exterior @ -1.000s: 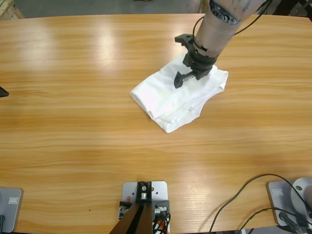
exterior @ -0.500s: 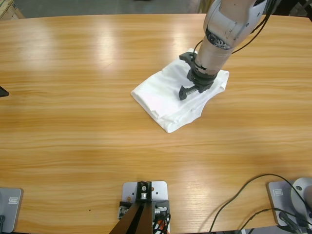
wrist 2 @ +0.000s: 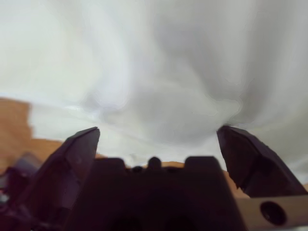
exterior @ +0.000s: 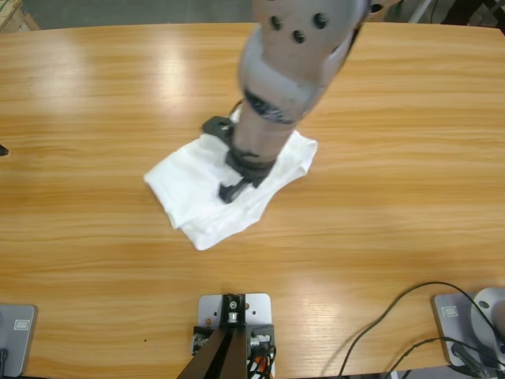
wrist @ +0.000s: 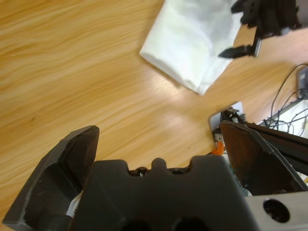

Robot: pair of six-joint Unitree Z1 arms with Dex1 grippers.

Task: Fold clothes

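Fabric fills most of the right wrist view: the white T-shirt (wrist 2: 159, 72) lies bunched and folded close under the right gripper (wrist 2: 156, 139), whose two black jaws stand spread apart with nothing between them. In the high view the same shirt (exterior: 201, 201) sits as a crumpled, roughly folded bundle near the middle of the wooden table (exterior: 95, 260), with one corner pointing toward the near edge and another toward the far right. The right arm (exterior: 292, 63) comes down from the top of the picture, its large silver elbow close under the camera, and the right gripper (exterior: 237, 183) hangs over the middle of the bundle, black against the white cloth. Whether its tips press into the fabric or hover just above cannot be told.

The left gripper (wrist: 159, 139) is well apart from the shirt, out of the high view. Its jaws are released, wide apart, holding nothing, above bare table (wrist: 86, 72). The left wrist view also shows the shirt (wrist: 192, 43) at a distance, with the other arm's black gripper (wrist: 250, 45) over its far side. Some cables (wrist: 288, 96) trail near the table's edge.
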